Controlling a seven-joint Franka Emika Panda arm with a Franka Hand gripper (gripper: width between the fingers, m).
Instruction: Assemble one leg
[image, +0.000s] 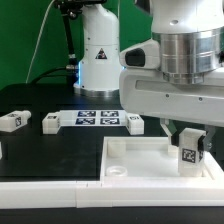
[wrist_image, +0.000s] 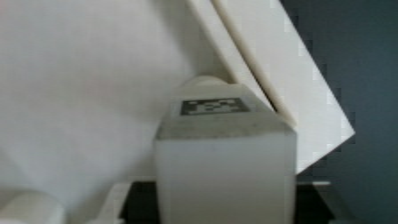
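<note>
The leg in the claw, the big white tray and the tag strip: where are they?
leg (image: 189, 156), exterior view, on its tag face.
tray (image: 135, 150), exterior view, on its back rim.
marker board (image: 95, 119), exterior view, on its middle tags.

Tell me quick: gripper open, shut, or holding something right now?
Gripper: shut on a leg, held over the corner of the white tray-like piece.

Black table (image: 60, 150) carries a large white square tray-like piece (image: 150, 158), the flat white marker board (image: 98, 119), and what look like three small white plastic tagged legs (image: 12, 122).
</note>
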